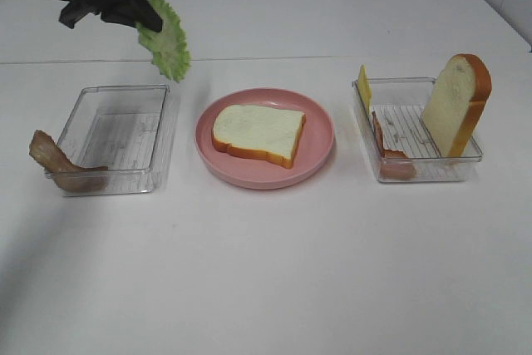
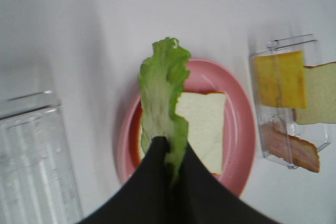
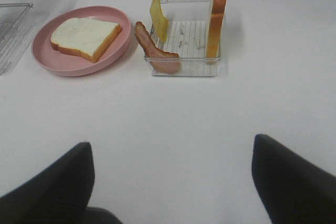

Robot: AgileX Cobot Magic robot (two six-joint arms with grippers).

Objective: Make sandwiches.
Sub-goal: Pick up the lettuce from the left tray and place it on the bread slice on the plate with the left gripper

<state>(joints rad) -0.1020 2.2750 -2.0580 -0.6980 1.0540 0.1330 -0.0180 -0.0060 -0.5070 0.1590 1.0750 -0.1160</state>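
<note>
Now: left gripper (image 2: 170, 150) clenched on lettuce (image 2: 163, 87), leaf dangling past fingertips, bread slice (image 2: 202, 124) on pink plate (image 2: 239, 129) below. right gripper (image 3: 170, 177) spread wide, empty, slice well ahead. Risk: floppy leaf swings on release, drapes off slice onto plate

No writing, label, brand mark, number or sign can be read on the pink plate (image 1: 321, 144), the clear trays (image 1: 164, 135) or the tabletop (image 1: 266, 272).
</note>
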